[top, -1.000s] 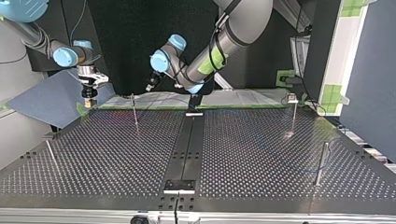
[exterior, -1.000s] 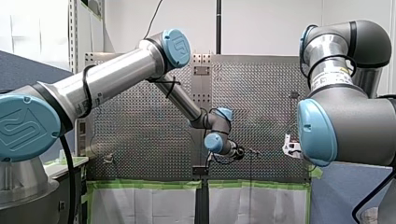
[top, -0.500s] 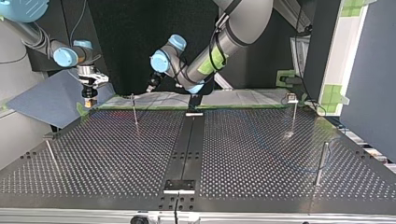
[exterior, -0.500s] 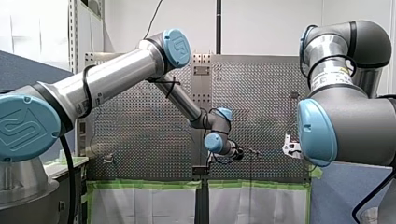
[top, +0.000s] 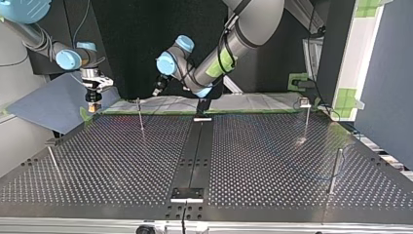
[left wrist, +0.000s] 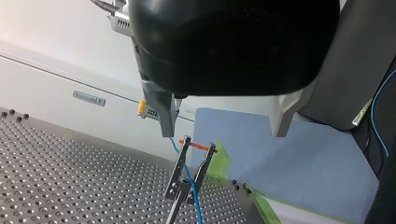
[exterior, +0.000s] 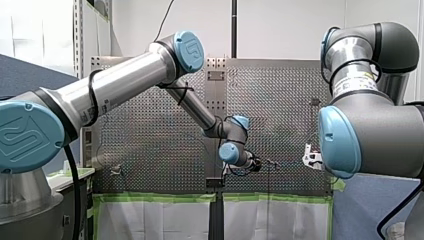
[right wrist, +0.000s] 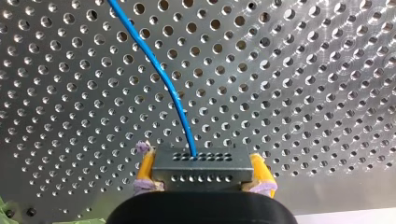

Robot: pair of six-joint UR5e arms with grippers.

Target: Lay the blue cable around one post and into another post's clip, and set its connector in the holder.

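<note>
Right pincer point(right wrist: 202, 169) clamping connector point(right wrist: 201, 161), cable point(right wrist: 161, 74) running ahead (blue)

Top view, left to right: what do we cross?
First post → my right gripper, holding the connector → second post → my left gripper → black centre strip → third post → fourth post.

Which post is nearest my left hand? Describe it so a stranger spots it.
On the perforated table, look left of the black centre strip in the top view, by the green-taped edge. The thin post stands nearest my left hand; it alone has a forked top with an orange band and the blue cable.
</note>
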